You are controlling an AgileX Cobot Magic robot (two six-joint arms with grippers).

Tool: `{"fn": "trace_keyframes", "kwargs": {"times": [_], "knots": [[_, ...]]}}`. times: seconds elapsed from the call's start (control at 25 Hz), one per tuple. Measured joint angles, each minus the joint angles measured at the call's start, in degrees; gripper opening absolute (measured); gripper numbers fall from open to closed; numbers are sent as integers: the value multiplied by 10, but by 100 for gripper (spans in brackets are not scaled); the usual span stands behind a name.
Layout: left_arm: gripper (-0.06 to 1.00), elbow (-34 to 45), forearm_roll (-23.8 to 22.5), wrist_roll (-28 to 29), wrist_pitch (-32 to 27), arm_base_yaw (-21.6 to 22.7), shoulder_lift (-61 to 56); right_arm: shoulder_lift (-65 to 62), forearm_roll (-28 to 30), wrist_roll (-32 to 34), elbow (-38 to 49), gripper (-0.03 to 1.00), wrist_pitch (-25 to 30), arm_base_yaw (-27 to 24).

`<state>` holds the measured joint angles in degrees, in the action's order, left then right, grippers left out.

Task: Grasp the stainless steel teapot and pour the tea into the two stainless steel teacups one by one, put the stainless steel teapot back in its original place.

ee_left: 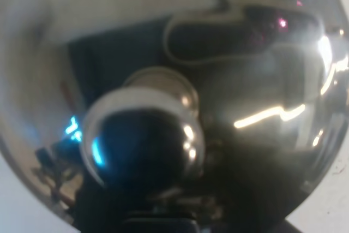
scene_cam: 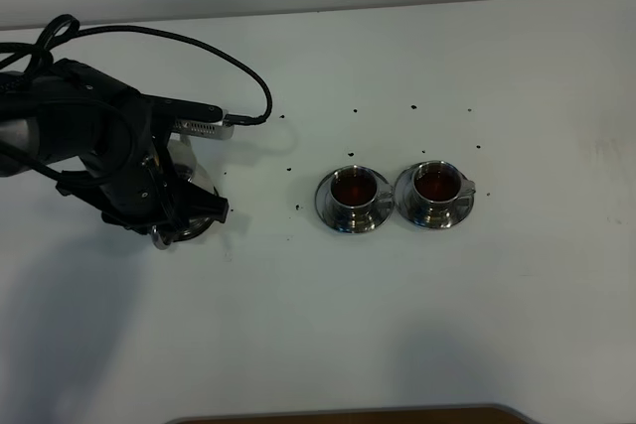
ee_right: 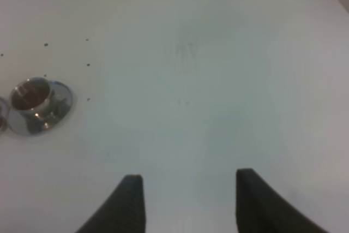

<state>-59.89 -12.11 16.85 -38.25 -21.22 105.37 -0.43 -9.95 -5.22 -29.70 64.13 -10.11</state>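
A big white surface (scene_cam: 417,325) fills the view. Little dark specks (scene_cam: 355,110) dot it. A brown edge (scene_cam: 348,414) shows at the near side. Soft shadows lie on it.

the two stainless steel teacups (scene_cam: 397,194) were shiny silver, and the tea (scene_cam: 353,186) in them was dark reddish-brown. the table (scene_cam: 397,325) was white with tiny black specks at their twelve o'clock; the stainless steel teapot (ee_left: 262,113) was mirror-bright.

Left arm (scene_cam: 89,146) low over the table; right fingers (ee_right: 131,200) apart, empty.
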Motion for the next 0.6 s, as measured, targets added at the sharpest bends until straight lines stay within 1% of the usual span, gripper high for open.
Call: {"fn": "trace_keyframes", "kwargs": {"times": [0.36,0.48,0.6], "knots": [[45,0,10,-16,-25,0,-40,0,0,0,0,39,0,0],[45,0,17,-25,-59,0,-61,0,0,0,0,39,0,0],[45,0,26,-43,-114,0,-88,0,0,0,0,39,0,0]]}}
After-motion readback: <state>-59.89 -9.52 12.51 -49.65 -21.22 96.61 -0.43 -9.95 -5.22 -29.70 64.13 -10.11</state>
